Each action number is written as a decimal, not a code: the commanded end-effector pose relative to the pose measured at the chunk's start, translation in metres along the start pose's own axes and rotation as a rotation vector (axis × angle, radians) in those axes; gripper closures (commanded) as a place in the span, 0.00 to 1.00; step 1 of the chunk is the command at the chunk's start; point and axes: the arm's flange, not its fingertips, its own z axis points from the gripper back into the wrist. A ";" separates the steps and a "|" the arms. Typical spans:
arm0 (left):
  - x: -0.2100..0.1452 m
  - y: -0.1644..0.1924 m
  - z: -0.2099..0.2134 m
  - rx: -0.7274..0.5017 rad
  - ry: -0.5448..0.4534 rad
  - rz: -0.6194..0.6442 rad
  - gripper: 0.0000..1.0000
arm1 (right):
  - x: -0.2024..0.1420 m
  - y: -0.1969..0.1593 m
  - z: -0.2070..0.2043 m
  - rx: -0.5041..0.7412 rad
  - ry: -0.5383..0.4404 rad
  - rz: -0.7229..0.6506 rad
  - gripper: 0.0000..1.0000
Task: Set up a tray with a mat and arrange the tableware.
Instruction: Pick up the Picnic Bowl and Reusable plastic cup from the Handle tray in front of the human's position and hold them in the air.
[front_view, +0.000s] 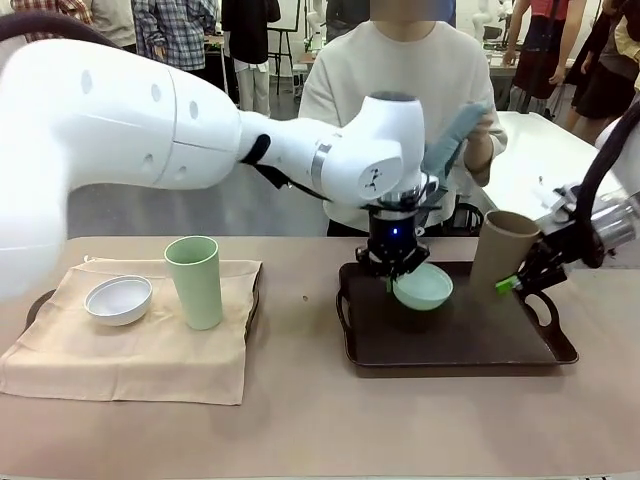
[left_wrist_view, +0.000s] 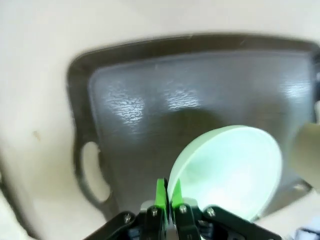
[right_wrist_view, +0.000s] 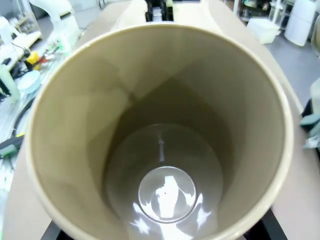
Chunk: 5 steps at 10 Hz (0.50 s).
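Observation:
My left gripper (front_view: 397, 272) reaches across to the dark brown tray (front_view: 450, 345) on the right and is shut on the rim of the mint green bowl (front_view: 424, 286), which is tilted just above the tray floor. In the left wrist view the green pads (left_wrist_view: 161, 194) pinch the mint green bowl (left_wrist_view: 230, 170) over the tray (left_wrist_view: 150, 100). The taupe-brown cup (front_view: 505, 248) leans at the tray's back right, with my right gripper (front_view: 518, 278) at its lower side. The right wrist view looks straight into the taupe-brown cup (right_wrist_view: 160, 150); its fingers are hidden.
On the left, a beige mat (front_view: 130, 350) lies over another dark tray (front_view: 36, 305) and carries the white bowl (front_view: 118, 299) and the pale green cup (front_view: 195, 282). The person across the table holds a folded blue-grey cloth (front_view: 455, 140).

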 end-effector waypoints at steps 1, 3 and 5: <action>-0.021 -0.008 0.050 0.014 -0.122 -0.015 1.00 | 0.048 0.043 0.042 -0.087 -0.018 0.024 0.80; -0.036 -0.022 0.089 0.020 -0.214 -0.031 1.00 | 0.087 0.070 0.062 -0.116 0.004 0.053 0.80; -0.049 -0.029 0.113 0.031 -0.277 -0.015 1.00 | 0.115 0.094 0.074 -0.125 0.042 0.070 0.80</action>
